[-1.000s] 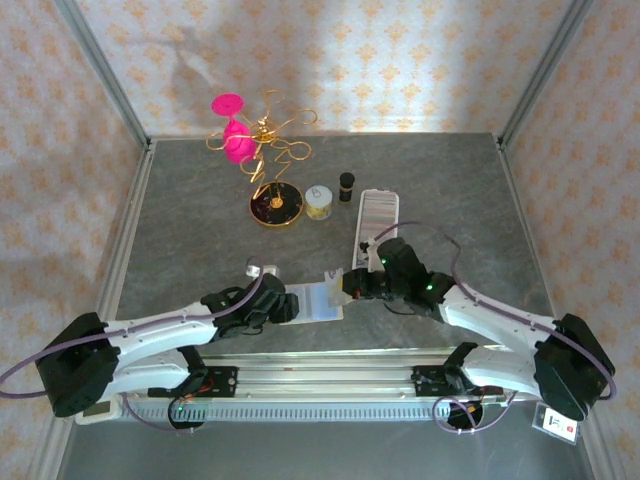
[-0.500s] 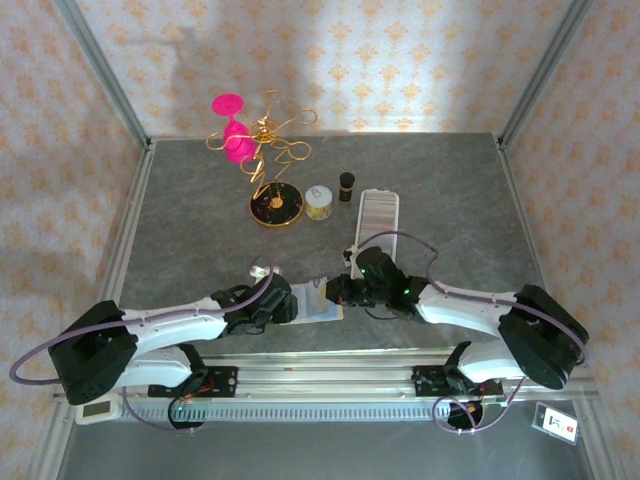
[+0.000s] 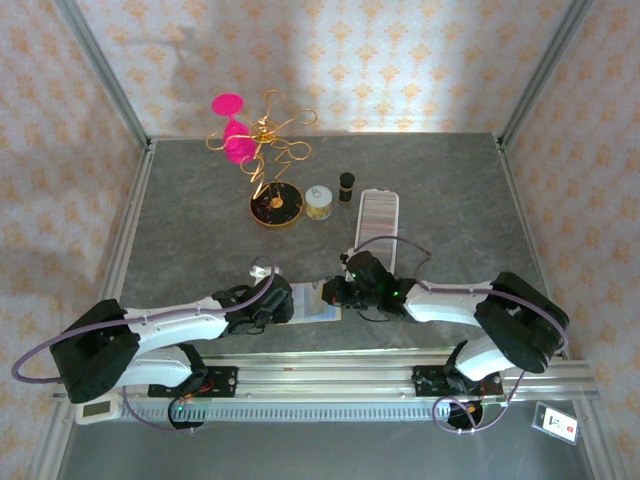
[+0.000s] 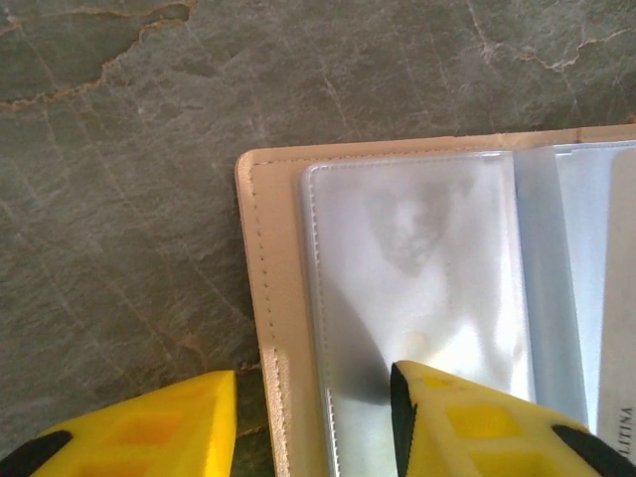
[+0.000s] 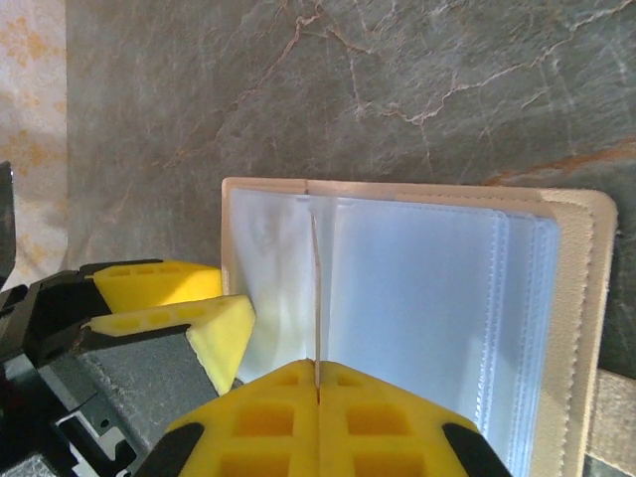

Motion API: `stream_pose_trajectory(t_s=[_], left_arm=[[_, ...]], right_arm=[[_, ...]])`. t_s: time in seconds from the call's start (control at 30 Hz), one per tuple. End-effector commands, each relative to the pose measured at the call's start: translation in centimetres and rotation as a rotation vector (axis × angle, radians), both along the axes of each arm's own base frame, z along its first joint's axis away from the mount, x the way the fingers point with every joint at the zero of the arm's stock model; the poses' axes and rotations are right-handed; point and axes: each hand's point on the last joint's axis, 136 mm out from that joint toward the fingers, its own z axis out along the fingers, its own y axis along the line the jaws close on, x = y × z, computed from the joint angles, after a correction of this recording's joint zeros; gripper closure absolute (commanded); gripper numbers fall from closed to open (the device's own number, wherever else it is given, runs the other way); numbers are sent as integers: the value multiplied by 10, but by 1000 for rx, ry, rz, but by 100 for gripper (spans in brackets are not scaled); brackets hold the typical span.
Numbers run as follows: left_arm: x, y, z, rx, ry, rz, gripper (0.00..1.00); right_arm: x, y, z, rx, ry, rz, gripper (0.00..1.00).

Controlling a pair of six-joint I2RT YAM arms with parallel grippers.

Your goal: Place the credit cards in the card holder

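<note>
The card holder (image 3: pixel 312 303) lies open on the stone table, cream-beige with clear sleeves (image 5: pixel 417 298). My right gripper (image 5: pixel 317 370) is shut on a thin credit card (image 5: pixel 316 278), seen edge-on and standing upright over the holder's left sleeves. In the top view this gripper (image 3: pixel 330 293) is at the holder's right side. My left gripper (image 4: pixel 313 383) is open and straddles the holder's left edge (image 4: pixel 268 298): one finger over the table, the other over the first sleeve. A whitish printed card (image 4: pixel 618 298) shows at the far right of the left wrist view.
At the back stand a gold wire stand with pink discs (image 3: pixel 265 150), a small pale jar (image 3: pixel 318 202), a dark little bottle (image 3: pixel 346 185) and a long clear plastic case (image 3: pixel 378 215). A small white camera mount sits on the left arm. A metal rail runs along the near edge.
My right gripper has moved left with the card, over the open holder. The left gripper's jaws have narrowed around the holder's left edge.
</note>
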Motion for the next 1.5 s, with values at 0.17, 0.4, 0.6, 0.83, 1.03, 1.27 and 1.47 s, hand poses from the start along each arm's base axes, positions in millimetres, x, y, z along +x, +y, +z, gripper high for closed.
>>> stream_pose_trajectory(t_s=[0.17,0.4,0.6,0.83,1.03,1.27,1.47], left_arm=[[-7,5,-8,38,22,-12,61],[-7,5,-9,30,22,-8,64],[-8,5,-10,27,25,-10,66],[-10,5,-11,22,29,-10,68],[-10,4,-12,19,30,-10,70],[-10,3,-12,13,31,-11,71],[-10,3,-12,7,31,-8,71]], right_arm=[[15,12,11,48,-39,-62,100],[15,15,7,60,-27,-78,100],[13,16,-1,43,-15,-80,100],[11,11,-6,18,-13,-99,100],[6,16,-11,16,3,-84,100],[2,18,-11,34,21,-87,100],[-1,12,-20,2,57,-109,100]])
